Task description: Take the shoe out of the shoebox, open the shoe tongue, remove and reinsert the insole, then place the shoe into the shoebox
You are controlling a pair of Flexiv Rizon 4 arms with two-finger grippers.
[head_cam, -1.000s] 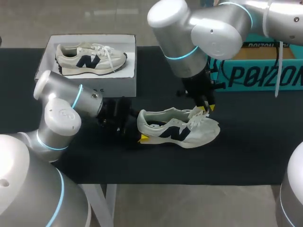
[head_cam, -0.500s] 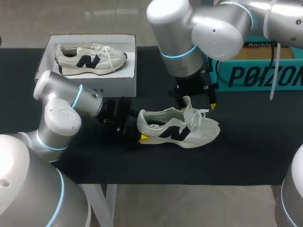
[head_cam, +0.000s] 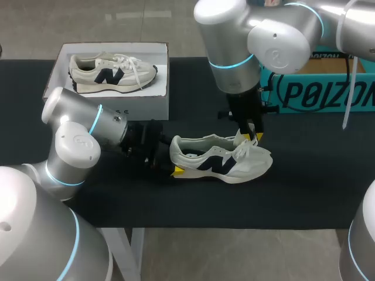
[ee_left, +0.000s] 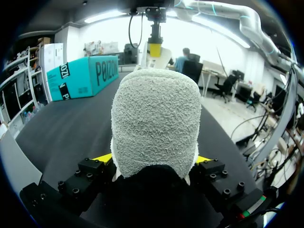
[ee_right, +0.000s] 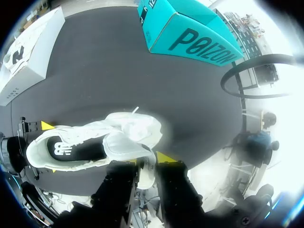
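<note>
At the far left a white shoebox (head_cam: 140,106) holds a second sneaker (head_cam: 111,73). Beside it, the left gripper (head_cam: 173,170) lies low on the black table (head_cam: 304,187), its fingers clamped on either side of the heel of the white sneaker (head_cam: 220,164), which stands upright outside the box. The right gripper (head_cam: 253,138) comes down from above, its fingers pinched on the tongue (ee_right: 147,170). A teal box (head_cam: 328,93) sits at the far right.
</note>
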